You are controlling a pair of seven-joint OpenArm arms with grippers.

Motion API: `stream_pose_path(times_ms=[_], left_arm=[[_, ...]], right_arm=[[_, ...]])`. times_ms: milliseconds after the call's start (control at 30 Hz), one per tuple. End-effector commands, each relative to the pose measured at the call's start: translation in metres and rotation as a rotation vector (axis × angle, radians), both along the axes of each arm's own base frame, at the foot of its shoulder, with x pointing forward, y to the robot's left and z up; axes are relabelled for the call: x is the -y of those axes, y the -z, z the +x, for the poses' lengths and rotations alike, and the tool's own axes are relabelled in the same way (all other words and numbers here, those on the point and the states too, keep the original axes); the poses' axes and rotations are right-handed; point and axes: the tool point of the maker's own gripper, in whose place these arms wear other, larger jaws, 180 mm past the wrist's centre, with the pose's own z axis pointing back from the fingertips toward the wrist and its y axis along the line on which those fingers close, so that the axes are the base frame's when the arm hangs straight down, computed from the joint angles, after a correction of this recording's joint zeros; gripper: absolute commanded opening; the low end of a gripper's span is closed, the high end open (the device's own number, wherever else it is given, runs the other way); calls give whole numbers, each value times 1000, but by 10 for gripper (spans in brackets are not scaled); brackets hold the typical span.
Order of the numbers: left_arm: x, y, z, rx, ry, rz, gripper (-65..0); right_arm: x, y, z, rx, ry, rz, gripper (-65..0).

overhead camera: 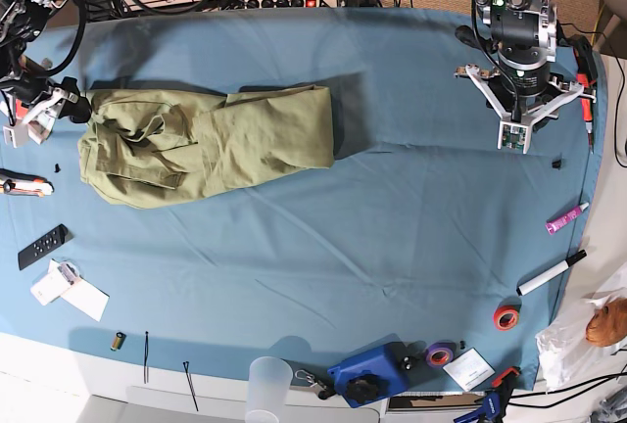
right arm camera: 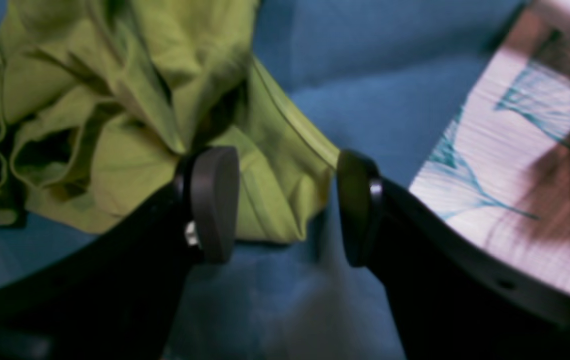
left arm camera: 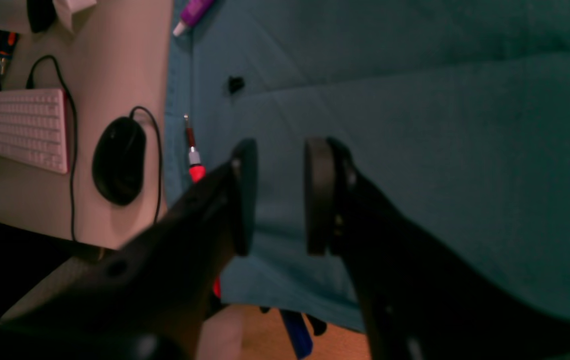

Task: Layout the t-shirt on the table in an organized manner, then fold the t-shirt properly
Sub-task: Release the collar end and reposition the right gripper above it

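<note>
The olive-green t-shirt (overhead camera: 206, 144) lies crumpled and partly spread on the left half of the blue-draped table (overhead camera: 392, 247). My right gripper (overhead camera: 71, 107) is at the shirt's left end. In the right wrist view it (right arm camera: 285, 205) is open, with a bunched edge of the shirt (right arm camera: 264, 190) lying below the two pads, which do not press on it. My left gripper (overhead camera: 514, 134) hangs over bare blue cloth at the far right, well away from the shirt. In the left wrist view it (left arm camera: 280, 195) is open with a narrow gap and empty.
A red screwdriver (left arm camera: 194, 160), a mouse (left arm camera: 118, 160) and a keyboard (left arm camera: 29, 129) lie by the table's right edge. A marker (overhead camera: 551, 272), red tape roll (overhead camera: 506, 317), blue tool (overhead camera: 367, 374), clear cup (overhead camera: 266, 384), remote (overhead camera: 42, 246) and cards (overhead camera: 69, 291) line the front and sides.
</note>
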Motion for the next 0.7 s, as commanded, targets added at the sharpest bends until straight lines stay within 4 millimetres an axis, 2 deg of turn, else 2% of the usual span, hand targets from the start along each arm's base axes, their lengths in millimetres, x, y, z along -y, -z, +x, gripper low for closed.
stream_pose_path(times_ms=[0, 133, 400, 467, 567, 667], left_arm=[[-3, -10, 3, 38, 0, 16, -500], [-2, -10, 3, 40, 1, 16, -500], [-4, -11, 4, 40, 6, 26, -500], [-5, -11, 4, 41, 9, 31, -500], [-4, -11, 4, 38, 9, 26, -500], [-4, -10, 4, 38, 10, 23, -500]], right_arm=[[5, -12, 8, 44, 3, -18, -334], [-4, -3, 8, 50, 18, 10, -334], [-6, 32, 0, 5, 109, 116, -334], [-9, 28, 3, 34, 111, 150, -334], [-11, 9, 13, 117, 94, 190, -334], [1, -7, 20, 163, 102, 165, -334]])
